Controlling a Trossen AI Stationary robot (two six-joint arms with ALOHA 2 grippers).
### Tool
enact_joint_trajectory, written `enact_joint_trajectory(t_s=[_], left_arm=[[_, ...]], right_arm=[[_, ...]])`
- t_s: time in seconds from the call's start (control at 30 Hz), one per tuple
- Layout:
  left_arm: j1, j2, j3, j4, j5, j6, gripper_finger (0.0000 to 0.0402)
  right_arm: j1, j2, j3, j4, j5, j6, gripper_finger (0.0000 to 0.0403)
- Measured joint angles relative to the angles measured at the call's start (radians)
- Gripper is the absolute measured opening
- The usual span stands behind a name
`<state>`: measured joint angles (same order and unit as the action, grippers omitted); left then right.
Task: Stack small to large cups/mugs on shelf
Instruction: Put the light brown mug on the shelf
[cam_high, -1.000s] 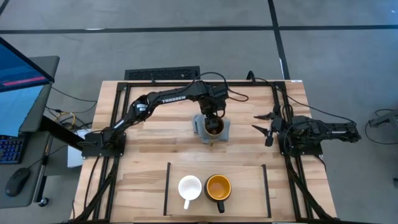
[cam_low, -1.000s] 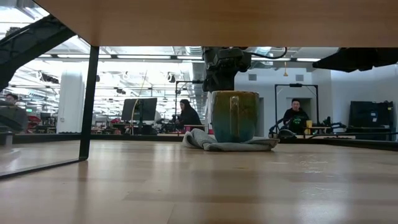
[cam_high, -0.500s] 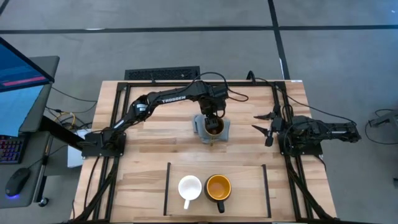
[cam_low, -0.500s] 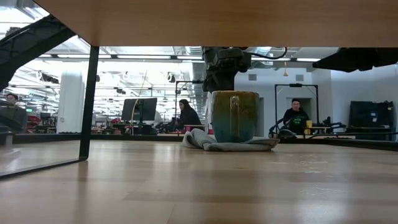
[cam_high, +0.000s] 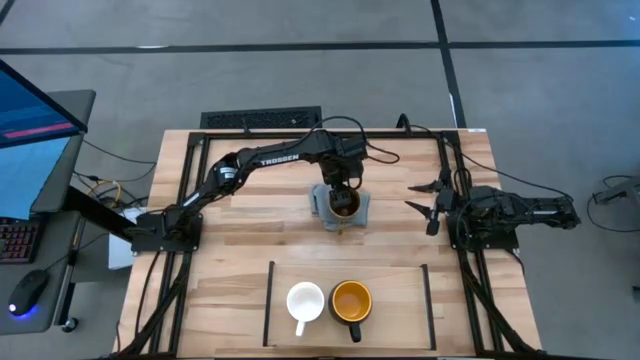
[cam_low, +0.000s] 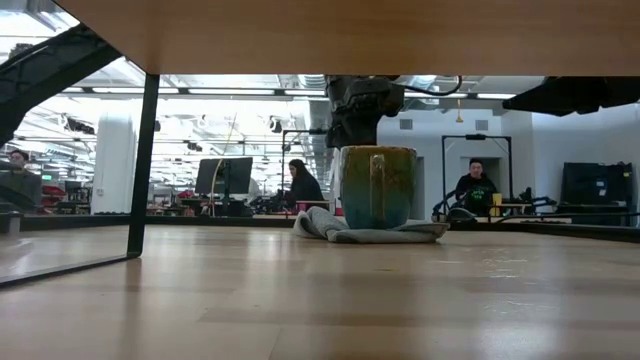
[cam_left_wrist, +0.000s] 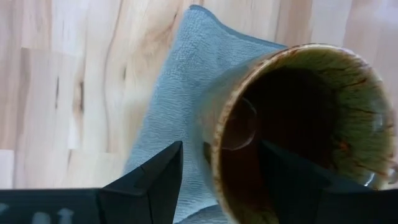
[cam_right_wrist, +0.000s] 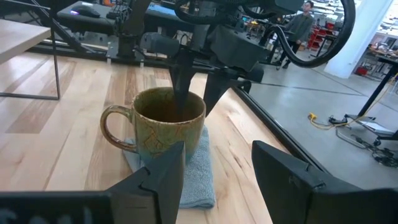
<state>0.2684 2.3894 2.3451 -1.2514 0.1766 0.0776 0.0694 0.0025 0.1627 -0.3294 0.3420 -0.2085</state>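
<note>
Left gripper (cam_high: 341, 196) straddles the rim of the gold mug (cam_high: 343, 205) on the cloth (cam_high: 361, 208), mid-table toward the far edge.

Its fingers stand parted, 1 inside the mug and 1 outside, with a gap to the wall, so nothing is clamped. The white mug (cam_high: 305, 301) and dark mug (cam_high: 351, 301) sit side by side on the shelf (cam_high: 400, 295) at the near edge. The right gripper (cam_high: 428, 205) rests open near the right edge, holding nothing.

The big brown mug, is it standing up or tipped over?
Upright: the brownish-gold mug stands on the grey cloth, mouth facing up.
</note>
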Motion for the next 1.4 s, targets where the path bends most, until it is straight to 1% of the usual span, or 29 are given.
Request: enact_joint_trajectory(t_s=[0.37,0.73,0.8,0.9,0.97,1.03,1.17,1.4], left_arm=[[0.000,0.000,0.000,0.009,-0.008,0.050,0.0197],[0.019,0.001,0.000,0.038,-0.005,0.054,0.0197],[0.025,0.001,0.000,0.034,0.021,0.054,0.0197],[0.038,0.001,0.000,0.027,0.118,0.053,0.0197],[0.044,0.001,0.000,0.027,0.159,0.051,0.0197],[0.050,0.000,0.000,0.026,0.156,0.050,0.0197],[0.056,-0.004,0.000,0.031,0.113,0.061,0.0197],[0.062,-0.016,0.002,0.028,0.107,0.084,0.0197]], right_arm=[[0.000,0.000,0.000,-0.003,0.000,0.000,0.0210],[0.000,0.000,0.000,-0.014,0.000,0.026,0.0210],[0.000,0.000,0.000,-0.014,0.000,0.026,0.0210],[0.000,0.000,0.000,-0.014,0.000,0.026,0.0210],[0.000,0.000,0.000,-0.014,0.000,0.026,0.0210],[0.000,0.000,0.000,-0.014,0.000,0.026,0.0210],[0.000,0.000,0.000,-0.014,0.000,0.026,0.0210],[0.000,0.000,0.000,-0.015,0.000,0.026,0.0210]])
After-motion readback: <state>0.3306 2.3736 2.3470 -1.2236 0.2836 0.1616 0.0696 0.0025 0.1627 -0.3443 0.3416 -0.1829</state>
